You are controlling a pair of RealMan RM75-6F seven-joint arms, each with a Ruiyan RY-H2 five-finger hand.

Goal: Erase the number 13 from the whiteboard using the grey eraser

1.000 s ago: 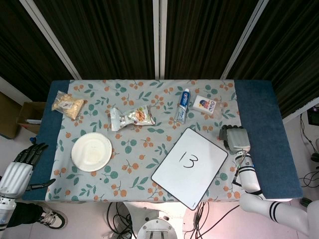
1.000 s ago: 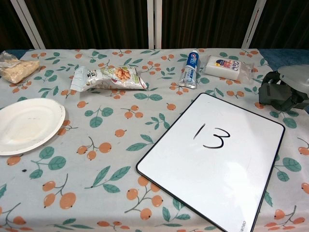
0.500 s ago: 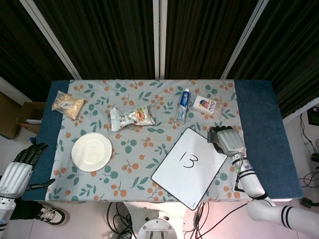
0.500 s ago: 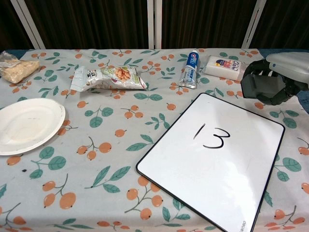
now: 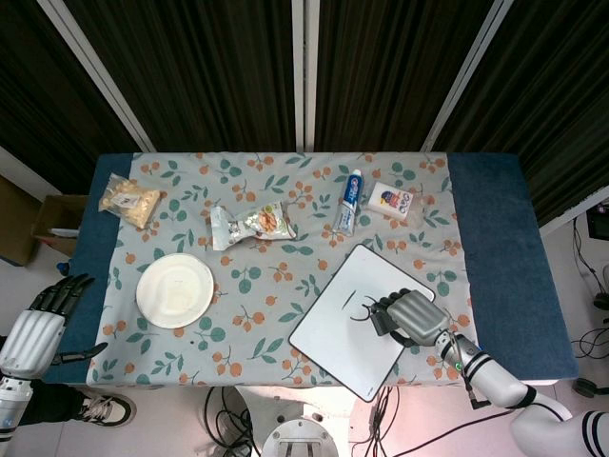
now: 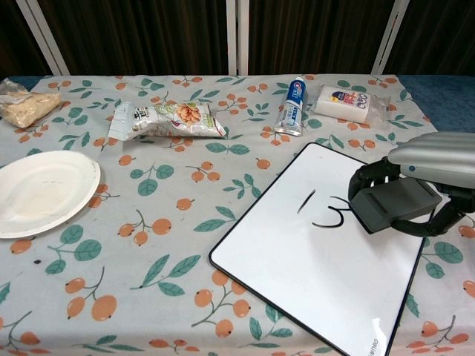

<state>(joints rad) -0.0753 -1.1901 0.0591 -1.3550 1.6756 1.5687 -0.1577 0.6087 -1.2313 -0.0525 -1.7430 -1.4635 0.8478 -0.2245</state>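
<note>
The whiteboard (image 5: 338, 328) (image 6: 297, 274) lies tilted on the cloth at the front right, with a black "13" (image 6: 318, 210) on it. My right hand (image 5: 412, 317) (image 6: 427, 182) grips the grey eraser (image 6: 395, 205) over the board. The eraser sits just right of the "3" and covers its right edge. In the head view the hand hides only part of the "3"; the rest of the number shows. My left hand (image 5: 38, 322) hangs off the table's left front corner, fingers apart and holding nothing.
A white plate (image 5: 175, 290) (image 6: 37, 191) lies front left. A snack packet (image 5: 251, 225) (image 6: 167, 120), a toothpaste tube (image 5: 350, 202) (image 6: 291, 106) and a white soap bar (image 5: 393, 201) (image 6: 343, 102) line the back. A bag of crackers (image 5: 130, 201) sits far left.
My right hand has carried the eraser from the cloth beside the board's far right corner forward and left onto the board, reaching the "3". The left hand has stayed still.
</note>
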